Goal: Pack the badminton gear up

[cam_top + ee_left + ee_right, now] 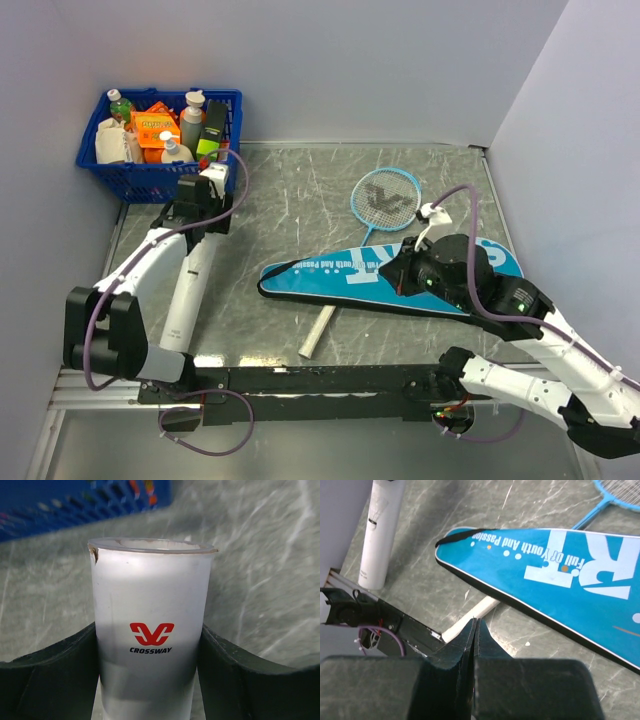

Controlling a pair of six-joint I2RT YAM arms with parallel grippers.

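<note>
Smooth white cylindrical tube [150, 630] clamped between matte left fingers [50, 680].

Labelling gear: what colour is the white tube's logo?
The logo on the white tube is red; clearest in the left wrist view.

My left arm [150, 262] reaches forward along the left side, elbow low by the base. My left gripper [203, 222] has its jaws set wide, pressed against both sides of the tube [150, 605]. My right arm [540, 325] folds inward from the right, and my right gripper [476, 630] is closed on nothing, fingers flat together.
</note>
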